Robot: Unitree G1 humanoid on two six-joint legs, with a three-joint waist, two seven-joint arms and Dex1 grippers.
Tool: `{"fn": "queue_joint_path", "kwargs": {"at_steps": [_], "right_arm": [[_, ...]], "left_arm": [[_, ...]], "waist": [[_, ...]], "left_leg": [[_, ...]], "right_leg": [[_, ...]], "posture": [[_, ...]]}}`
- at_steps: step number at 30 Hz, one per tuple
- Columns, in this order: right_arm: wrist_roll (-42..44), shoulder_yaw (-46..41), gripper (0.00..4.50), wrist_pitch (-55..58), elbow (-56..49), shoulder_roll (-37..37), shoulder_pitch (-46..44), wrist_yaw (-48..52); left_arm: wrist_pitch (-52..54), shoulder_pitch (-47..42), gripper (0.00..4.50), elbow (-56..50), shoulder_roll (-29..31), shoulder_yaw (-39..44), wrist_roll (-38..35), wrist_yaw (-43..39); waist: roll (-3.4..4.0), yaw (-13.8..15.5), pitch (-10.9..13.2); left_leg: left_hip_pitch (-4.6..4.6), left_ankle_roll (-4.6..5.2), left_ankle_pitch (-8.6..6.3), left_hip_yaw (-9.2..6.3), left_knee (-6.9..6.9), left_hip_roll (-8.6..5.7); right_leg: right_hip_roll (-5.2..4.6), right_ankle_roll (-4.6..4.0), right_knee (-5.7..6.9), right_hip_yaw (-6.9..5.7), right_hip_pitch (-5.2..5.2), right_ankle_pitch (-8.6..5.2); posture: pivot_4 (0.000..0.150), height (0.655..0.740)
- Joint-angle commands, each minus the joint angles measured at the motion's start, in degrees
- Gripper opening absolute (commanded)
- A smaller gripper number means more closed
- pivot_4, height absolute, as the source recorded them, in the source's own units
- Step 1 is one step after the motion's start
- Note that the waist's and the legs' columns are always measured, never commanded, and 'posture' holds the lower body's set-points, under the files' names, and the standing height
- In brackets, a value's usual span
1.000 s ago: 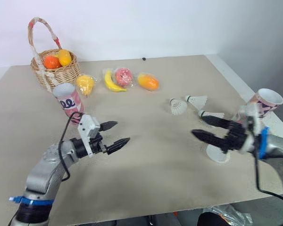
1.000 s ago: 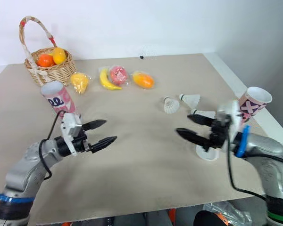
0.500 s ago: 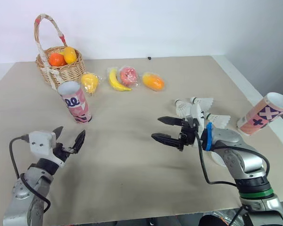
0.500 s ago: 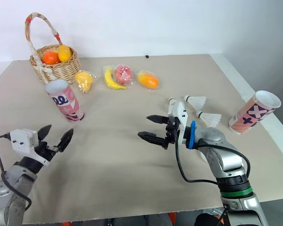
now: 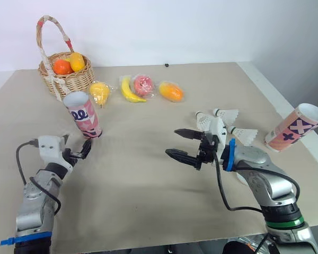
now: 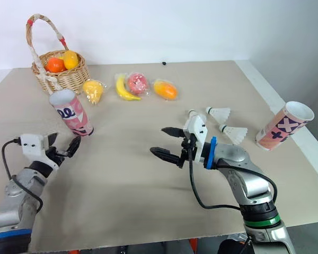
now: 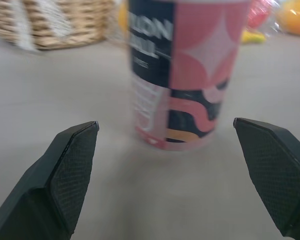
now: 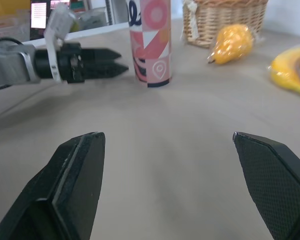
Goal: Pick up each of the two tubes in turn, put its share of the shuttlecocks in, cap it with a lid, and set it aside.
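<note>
Pink-patterned tube (image 5: 84, 115) upright and open-topped on the left part of the beige desk (image 5: 148, 185), near a wicker basket (image 5: 63, 79) with an orange and a yellow fruit inside. Left jaws low over the desk just beside that tube, spread open, aimed at its lower half, touching nothing; from the left wrist, tube straight ahead and framed between the two black fingertips (image 7: 72, 165). Second tube (image 5: 296, 127), pink with purple X and + marks, tilted at the desk's right edge, open mouth uppermost. Three white shuttlecocks (image 5: 226, 114) lying close together between the desk's middle and that second tube, just behind the right arm. Right jaws over the middle of the desk, spread wide, empty, pointing toward the robot's left, well apart from both tubes. Along the back, beside the basket, a row of wrapped fruit: a yellow piece (image 5: 99, 92), a banana (image 5: 128, 91), a pink piece (image 5: 143, 83), an orange piece (image 5: 170, 92).
</note>
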Motion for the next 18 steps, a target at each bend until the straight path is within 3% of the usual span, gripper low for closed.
{"fn": "queue_joint_path", "kwargs": {"at_steps": [1,12,18], "right_arm": [[0.6,-1.95,4.38,-0.2,-2.92,-0.76,0.53,-0.95],[0.5,-2.63,4.38,0.78,-4.4,-2.63,2.4,-2.49],[0.82,-3.03,4.38,1.18,-5.37,-2.99,2.8,-3.18]], "left_arm": [[-2.05,-3.69,4.5,4.12,1.81,-1.01,0.7,-2.46],[-3.66,-18.3,4.5,16.53,3.13,-4.14,2.57,-4.1],[-3.5,-21.54,4.5,18.85,3.3,-4.85,3.14,-4.02]], "waist": [[0.0,-0.12,0.0],[-0.03,-0.26,0.0],[-0.03,-0.48,-0.01]], "left_leg": [[0.0,0.0,0.0,0.0,0.0,0.0],[-0.08,0.0,0.0,-0.06,0.0,-0.02],[-0.12,0.0,0.0,-0.08,0.0,-0.03]], "right_leg": [[0.0,0.0,0.0,0.0,0.0,0.0],[-0.01,0.04,-0.01,-0.04,0.0,0.02],[-0.01,0.05,-0.01,-0.04,-0.03,0.02]], "posture": [[0.15,0.7298],[0.15,0.7298],[0.15,0.7298]]}}
